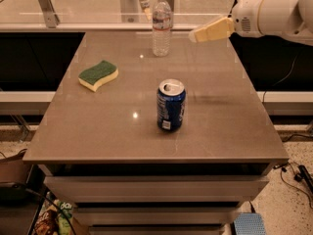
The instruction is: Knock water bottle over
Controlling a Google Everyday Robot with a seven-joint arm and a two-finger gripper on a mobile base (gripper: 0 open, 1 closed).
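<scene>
The water bottle stands upright near the far edge of the table, clear and ribbed with a white cap and a pale label band. My gripper reaches in from the right on a white arm. It hovers above the table at about the height of the bottle's upper part, a short gap to the bottle's right, not touching it. Its cream-coloured fingers point left toward the bottle.
A blue soda can stands upright in the middle of the table. A green and yellow sponge lies at the left. A glass railing runs behind the table's far edge. Cables lie on the floor at right.
</scene>
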